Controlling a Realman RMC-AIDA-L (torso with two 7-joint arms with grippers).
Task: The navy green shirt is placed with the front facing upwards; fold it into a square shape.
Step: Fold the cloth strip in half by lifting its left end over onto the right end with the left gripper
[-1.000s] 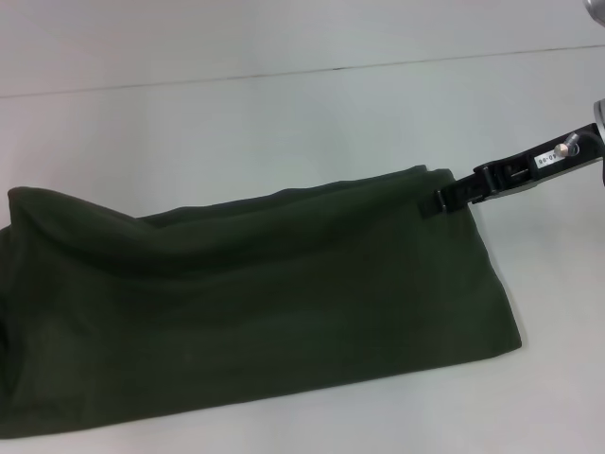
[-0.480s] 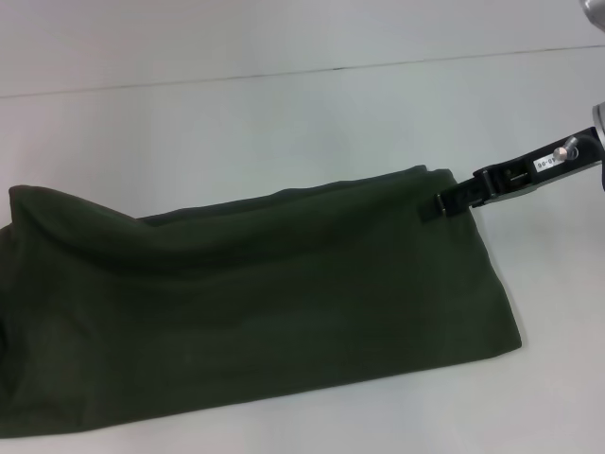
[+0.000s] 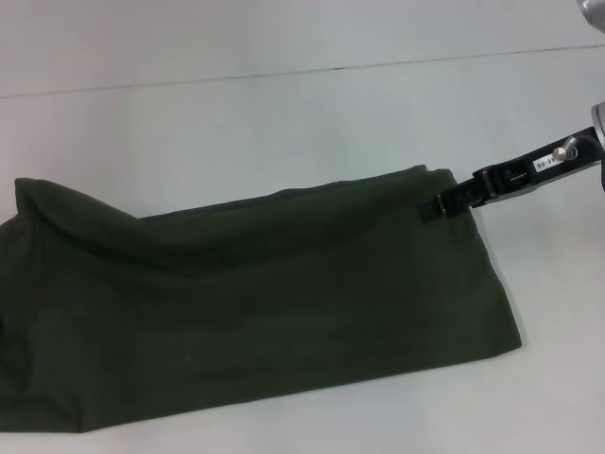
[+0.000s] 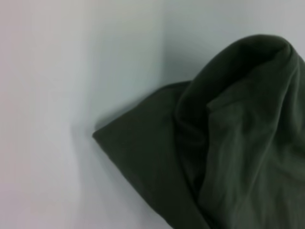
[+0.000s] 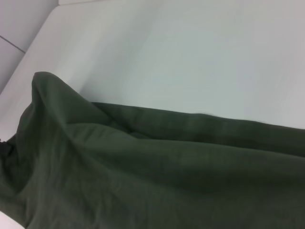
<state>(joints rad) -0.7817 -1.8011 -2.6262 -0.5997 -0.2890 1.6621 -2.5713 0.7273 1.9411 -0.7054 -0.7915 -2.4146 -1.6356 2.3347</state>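
The navy green shirt (image 3: 284, 284) lies as a long folded band across the white table (image 3: 284, 113), plain green side up, with no lettering showing. My right gripper (image 3: 435, 206) reaches in from the right and is part open at the band's far right corner. The band's left end (image 3: 38, 194) is raised into a peak that runs off the picture's left edge. My left gripper just shows at the left edge of the right wrist view. The left wrist view shows only that lifted, bunched end of the shirt (image 4: 238, 143) above the table. In the right wrist view the shirt (image 5: 143, 181) stretches away with a raised far end.
Bare white table lies beyond the shirt and to its right (image 3: 558, 312). A seam line (image 3: 378, 64) crosses the surface at the far side. Nothing else stands on it.
The raised left end of the shirt has shifted a little to the right and pulled its far edge straighter. The right gripper has stayed on its corner, barely moving.
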